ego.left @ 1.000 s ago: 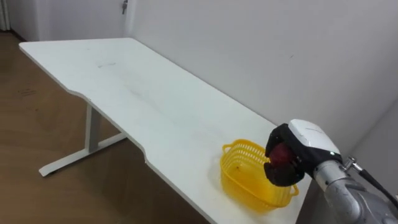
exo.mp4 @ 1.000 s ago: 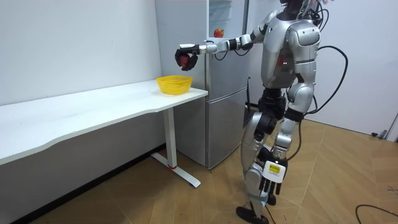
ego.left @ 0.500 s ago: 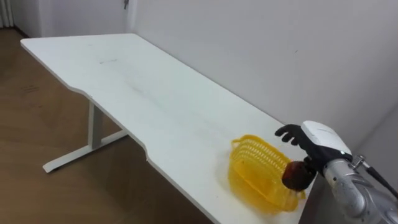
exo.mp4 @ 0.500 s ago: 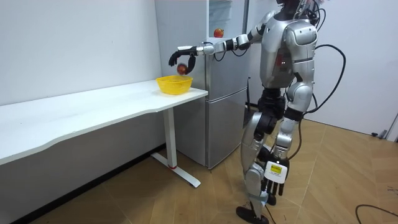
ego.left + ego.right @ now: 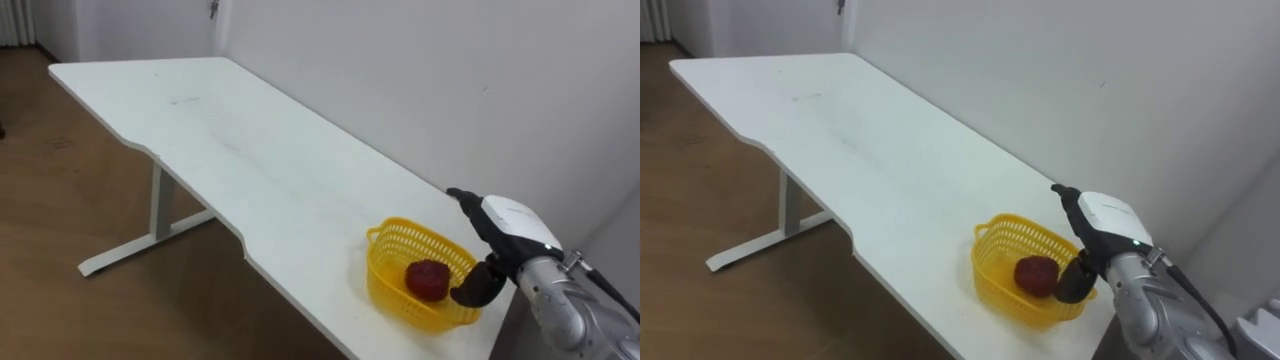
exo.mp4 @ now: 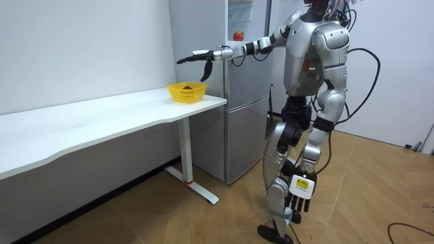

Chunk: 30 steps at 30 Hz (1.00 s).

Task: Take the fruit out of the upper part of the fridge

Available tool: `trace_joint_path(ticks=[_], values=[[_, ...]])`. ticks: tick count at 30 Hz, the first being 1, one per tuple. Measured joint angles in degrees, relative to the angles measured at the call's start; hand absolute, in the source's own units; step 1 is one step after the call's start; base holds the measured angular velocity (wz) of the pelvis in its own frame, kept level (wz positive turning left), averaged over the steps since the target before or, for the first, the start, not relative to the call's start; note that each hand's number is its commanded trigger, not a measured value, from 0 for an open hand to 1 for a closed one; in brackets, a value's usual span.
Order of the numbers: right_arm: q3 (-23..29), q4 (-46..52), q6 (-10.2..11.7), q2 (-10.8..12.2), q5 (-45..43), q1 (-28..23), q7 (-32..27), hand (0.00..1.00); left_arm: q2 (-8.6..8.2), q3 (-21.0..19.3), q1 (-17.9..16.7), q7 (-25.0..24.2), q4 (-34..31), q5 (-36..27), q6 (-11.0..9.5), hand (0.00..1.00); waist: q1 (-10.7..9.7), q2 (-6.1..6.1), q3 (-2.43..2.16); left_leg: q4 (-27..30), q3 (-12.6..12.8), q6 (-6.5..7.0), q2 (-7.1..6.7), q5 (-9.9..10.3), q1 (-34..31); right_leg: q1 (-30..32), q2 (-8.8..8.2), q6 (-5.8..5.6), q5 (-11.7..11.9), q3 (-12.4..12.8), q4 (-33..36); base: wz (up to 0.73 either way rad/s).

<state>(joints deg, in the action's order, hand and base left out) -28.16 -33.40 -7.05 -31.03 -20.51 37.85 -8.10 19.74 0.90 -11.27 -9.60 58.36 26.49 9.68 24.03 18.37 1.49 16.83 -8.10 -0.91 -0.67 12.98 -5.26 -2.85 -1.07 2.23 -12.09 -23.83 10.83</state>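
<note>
A tall grey fridge (image 6: pixel 239 108) is seen in the room view, at 3 o'clock from the long white surface (image 5: pixel 250 170). The fridge is smooth and shaped like a box. The robot is stood on the wooden floor (image 6: pixel 203 224) in front of it, with its right arm held out over the end of the surface. The surface is flat and plain, with a wavy front edge and thin white legs.

A yellow basket (image 5: pixel 392 292) is set on the surface near its end, at about 4 o'clock in the eye views. It is made of plastic, is oval in shape, and is full of little holes, with a small handle on its rim.

The right hand (image 5: pixel 508 233) is held in the air at 3 o'clock from the basket, a little above its rim. Its dark fingers (image 5: pixel 464 200) are stretched out straight and held close together, and the thumb is bent down beside the basket's edge. Nothing is held in it. Its back is covered by a smooth white shell.

The left hand (image 6: pixel 290 205) is hung low by the robot's leg in the room view, and it cannot be told if it is open.

The red fruit (image 5: pixel 427 279) is laid inside the basket, on the bottom, near the middle. It is round, dark red and a little shiny, and it is not touched by the hand.
</note>
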Motion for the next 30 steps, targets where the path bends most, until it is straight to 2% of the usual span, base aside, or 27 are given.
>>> trace_joint_path(ticks=[13,16,22,24,25,28,30], values=[[0.0,0.1,0.0,0.0,0.0,0.0,0.0,0.0,-0.03,-0.2,-0.5,0.0,-0.4,0.0,0.0,0.0,0.0,-0.15,0.12,-0.1,0.1,0.0,0.01,0.0,0.2,0.0,-0.01,-0.01,0.0,0.1,0.0,0.0],[0.0,0.3,0.0,0.0,0.2,0.0,0.0,0.0,-0.03,-0.2,-0.6,0.1,-0.4,0.0,0.0,0.0,-0.1,-0.34,0.28,-0.2,0.1,0.01,0.01,0.0,0.3,-0.1,-0.01,-0.01,0.0,0.1,0.0,0.0],[0.0,1.4,0.1,0.0,2.6,0.0,0.0,0.0,-0.39,-0.1,-0.8,1.5,-0.7,0.0,-0.1,0.0,-0.3,-0.13,0.11,-0.1,0.2,0.02,0.05,0.0,0.3,-0.1,0.0,-0.01,0.0,0.4,0.0,0.0],[0.2,3.6,0.1,-0.1,2.6,0.0,-0.2,0.0,-0.41,-0.3,-1.0,2.2,-1.0,0.0,-0.2,0.0,-0.9,-0.48,0.37,0.2,0.1,0.01,0.05,0.0,0.3,-0.2,0.02,-0.01,0.0,0.4,0.0,0.03],[0.6,5.5,0.3,0.0,2.5,0.0,-0.6,0.0,-0.56,-0.7,-1.0,2.5,-1.1,0.0,-0.3,0.0,-1.7,-0.44,0.32,0.7,0.0,0.0,0.03,0.0,0.0,-0.2,0.05,-0.01,0.0,0.2,0.0,0.07],[2.2,10.9,1.3,0.0,2.5,-0.1,-1.9,0.0,-1.04,-0.9,-1.1,2.7,-1.2,0.1,-0.3,0.0,-3.3,-1.33,0.77,1.1,0.2,0.01,0.04,0.0,0.0,-0.2,0.08,-0.01,0.1,0.3,-0.1,0.0],[2.8,15.2,1.5,0.0,2.6,-0.2,-2.9,0.0,-1.27,-0.9,-1.6,2.7,-1.7,0.1,-0.3,0.0,-3.8,-1.7,0.68,1.1,0.6,0.03,0.13,0.0,0.2,-0.2,0.09,0.02,0.2,0.6,-0.1,-0.12]])
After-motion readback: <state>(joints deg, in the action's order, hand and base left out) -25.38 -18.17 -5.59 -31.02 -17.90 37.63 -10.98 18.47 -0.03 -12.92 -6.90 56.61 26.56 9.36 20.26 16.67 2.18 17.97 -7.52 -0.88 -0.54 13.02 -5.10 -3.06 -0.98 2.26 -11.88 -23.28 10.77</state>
